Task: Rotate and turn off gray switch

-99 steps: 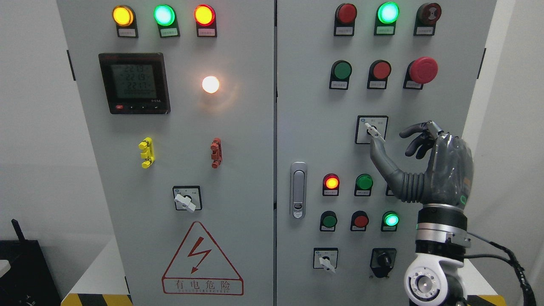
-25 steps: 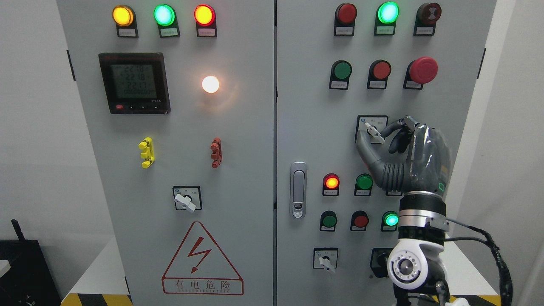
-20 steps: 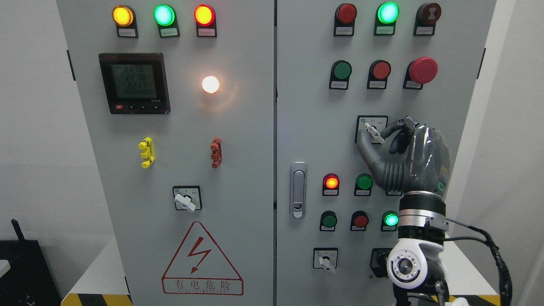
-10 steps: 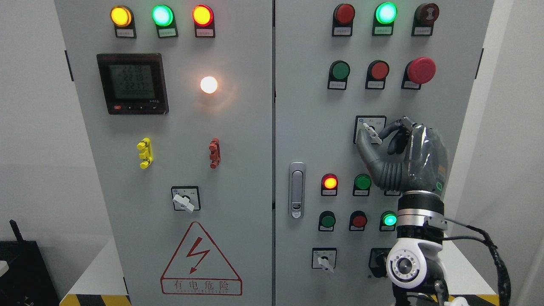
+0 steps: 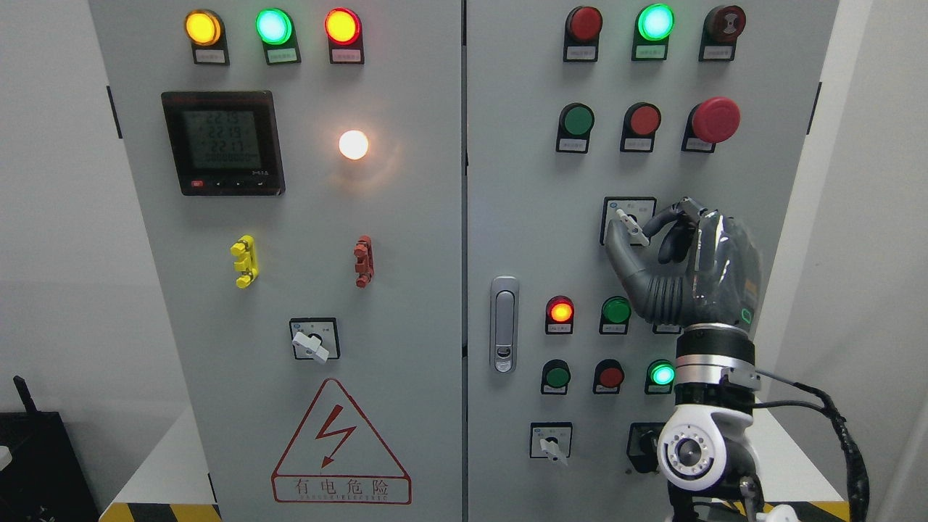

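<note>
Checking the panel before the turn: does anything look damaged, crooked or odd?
Nothing stands out. The right hand pinches the gray switch, whose lever sits tilted; the cabinet shows no damage.

Gray switch (image 5: 629,225): a small pale lever on a square black-framed plate, mounted mid-height on the right cabinet door, its handle tilted from upper left to lower right, with dark fingers (image 5: 656,218) closed around its lower end.

Right hand (image 5: 638,230) on gray switch (image 5: 631,225)
</note>
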Robot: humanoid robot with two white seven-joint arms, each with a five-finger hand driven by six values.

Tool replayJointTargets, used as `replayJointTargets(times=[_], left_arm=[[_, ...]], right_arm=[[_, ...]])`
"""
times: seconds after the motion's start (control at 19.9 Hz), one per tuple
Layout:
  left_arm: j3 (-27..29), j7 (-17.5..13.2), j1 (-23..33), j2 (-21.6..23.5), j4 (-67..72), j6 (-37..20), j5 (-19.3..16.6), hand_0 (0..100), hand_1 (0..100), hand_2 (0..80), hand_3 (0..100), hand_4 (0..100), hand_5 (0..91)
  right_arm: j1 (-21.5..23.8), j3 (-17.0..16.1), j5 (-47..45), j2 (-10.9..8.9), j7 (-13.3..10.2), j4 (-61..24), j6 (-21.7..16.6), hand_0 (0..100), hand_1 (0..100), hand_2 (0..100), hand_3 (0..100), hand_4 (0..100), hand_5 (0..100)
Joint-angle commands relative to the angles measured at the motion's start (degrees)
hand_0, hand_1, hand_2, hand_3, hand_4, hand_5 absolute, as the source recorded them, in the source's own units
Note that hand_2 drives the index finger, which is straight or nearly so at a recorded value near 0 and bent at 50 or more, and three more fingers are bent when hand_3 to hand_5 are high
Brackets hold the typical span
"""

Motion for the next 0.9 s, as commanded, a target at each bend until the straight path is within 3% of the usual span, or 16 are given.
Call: replayJointTargets(times=[0.0,0.85], left_arm=[[0.44,-0.03,-0.53,0.00,-1.49,-0.06,1.05,12,39,0.0,0,0,0.0],[0.44,-0.03,-0.53,0.00,-1.49,-0.05,1.06,12,39,0.0,0,0,0.0]], right_arm=[[-0.32,0.49,0.00,0.01,0.08,0.19,0.02,34,47,67,95,93,100],[-0.41,0.84,0.00,0.01,0.17,0.36,0.02,41,47,68,97,94,100]])
